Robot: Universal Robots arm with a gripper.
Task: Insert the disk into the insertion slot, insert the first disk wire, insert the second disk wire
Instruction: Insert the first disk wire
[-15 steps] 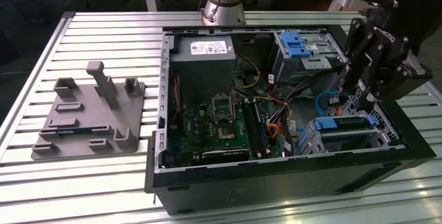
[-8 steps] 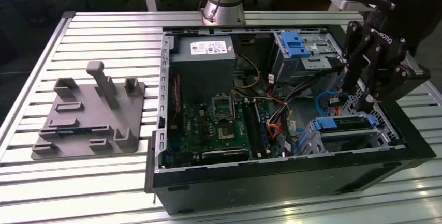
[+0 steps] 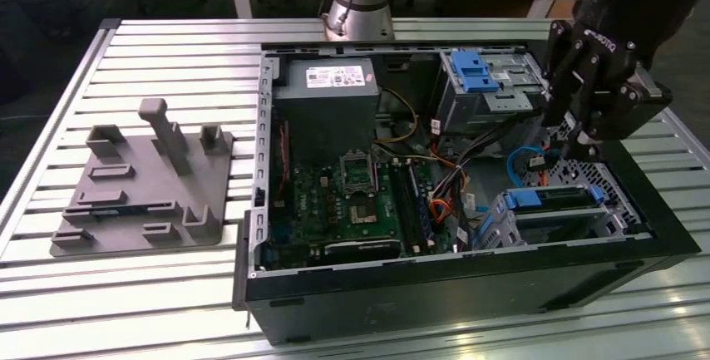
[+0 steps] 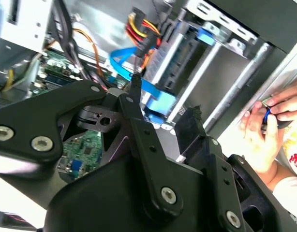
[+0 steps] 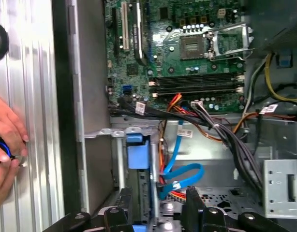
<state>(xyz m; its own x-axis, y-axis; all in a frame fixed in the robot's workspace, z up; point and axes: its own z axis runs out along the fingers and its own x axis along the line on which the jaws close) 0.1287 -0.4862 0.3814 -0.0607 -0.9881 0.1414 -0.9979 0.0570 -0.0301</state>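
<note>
end effector (image 4: 165, 95) finger partly hides the second disk wire (image 4: 120, 66).

Exterior view: raised, mid-distance, looking obliquely down on desk (image 3: 166, 293) and whole open computer case (image 3: 444, 302); gripper (image 3: 577, 148) at exterior view's right. Both wrist views: close behind gripper, facing into case. Shared: second disk wire (image 4: 120, 65) (image 5: 179, 145) just beyond gripper, motherboard (image 3: 355, 194), person's hands (image 5: 6, 140) outside case wall.
</note>
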